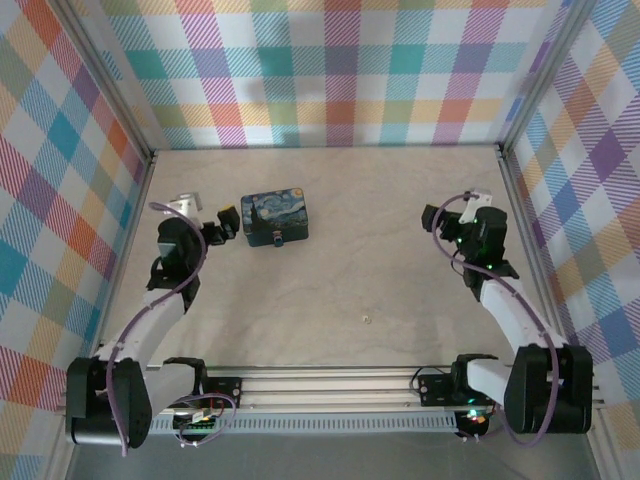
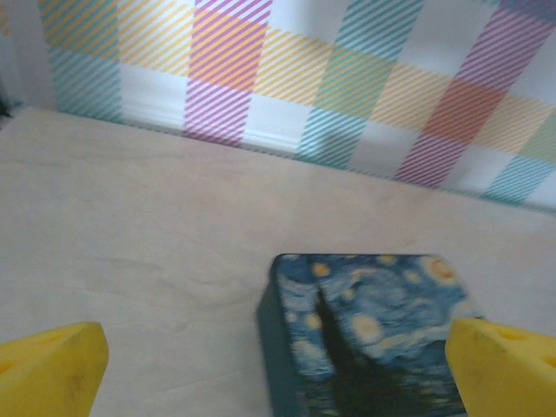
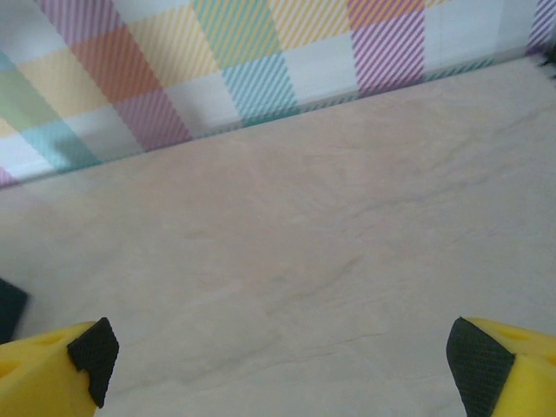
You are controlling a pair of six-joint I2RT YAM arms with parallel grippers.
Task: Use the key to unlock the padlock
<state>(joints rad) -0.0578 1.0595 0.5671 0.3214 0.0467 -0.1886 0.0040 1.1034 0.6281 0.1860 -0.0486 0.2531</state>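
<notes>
The tiny padlock (image 1: 277, 238) hangs at the near side of a dark-blue starry-night box (image 1: 274, 218). The key (image 1: 367, 319) is a pale speck lying on the table's middle, nearer the front and apart from both arms. My left gripper (image 1: 226, 224) is open just left of the box, its yellow fingertips (image 2: 52, 369) spread wide with the box (image 2: 373, 330) ahead between them. At the right side my right gripper (image 1: 437, 228) stands open over bare table, and its fingertips (image 3: 508, 365) hold nothing.
Plaid walls (image 1: 340, 70) close in the table (image 1: 400, 280) at the back and both sides. A metal rail (image 1: 330, 385) with the arm bases runs along the near edge.
</notes>
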